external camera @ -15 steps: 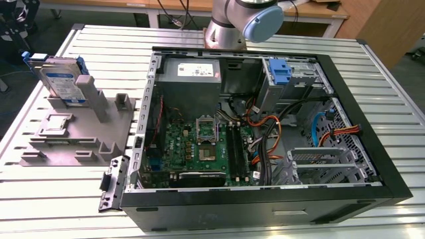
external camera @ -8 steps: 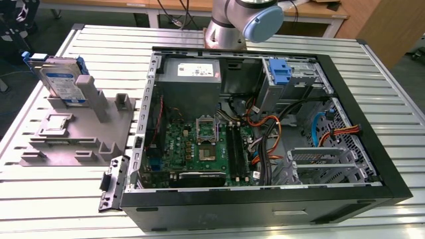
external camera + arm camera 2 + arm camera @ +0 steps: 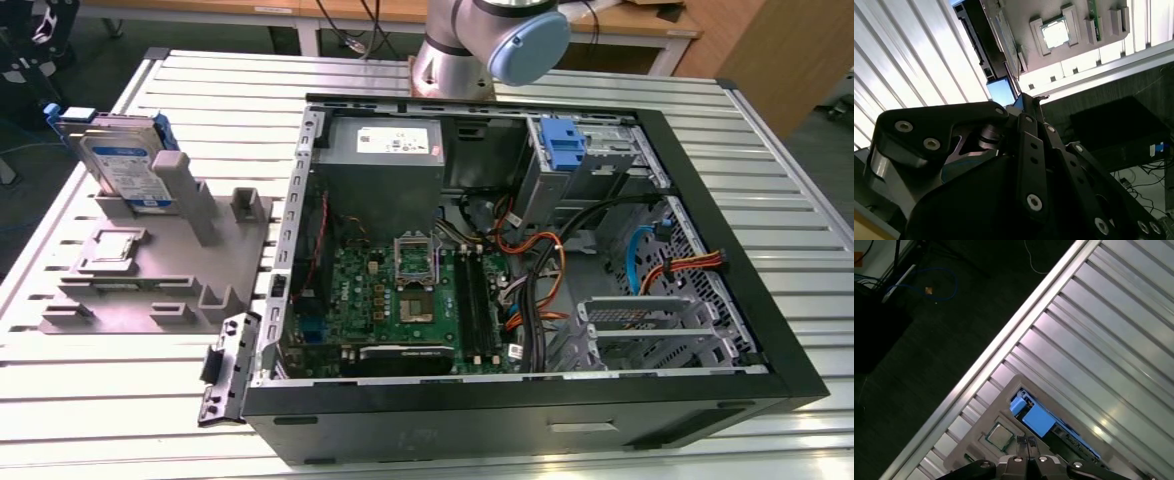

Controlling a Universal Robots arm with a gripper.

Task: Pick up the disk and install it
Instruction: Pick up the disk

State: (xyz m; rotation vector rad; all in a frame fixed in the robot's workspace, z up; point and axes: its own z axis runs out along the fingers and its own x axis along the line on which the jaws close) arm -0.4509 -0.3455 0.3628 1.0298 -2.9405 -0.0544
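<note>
The disk (image 3: 118, 160), a silver drive with a white-and-blue label in a blue carrier, stands on edge at the back of a grey fixture (image 3: 147, 290) to the exterior view's left of the computer case (image 3: 534, 400). In the first wrist view its blue carrier end (image 3: 1032, 416) lies just beyond my gripper (image 3: 1026, 441), which hovers high above the fixture (image 3: 1004, 405) and is apart from the disk. The gripper (image 3: 1029, 98) looks shut, with nothing held. In the second wrist view the disk (image 3: 1001, 91) shows past the fingertips.
The open case holds a motherboard (image 3: 400, 290), a grey power supply (image 3: 387, 145), orange cables and another blue carrier (image 3: 561, 140) in the upper drive bay. A processor chip (image 3: 999, 436) rests on the fixture. Ribbed metal table (image 3: 120, 400) all around; its edge drops to dark floor (image 3: 914, 365).
</note>
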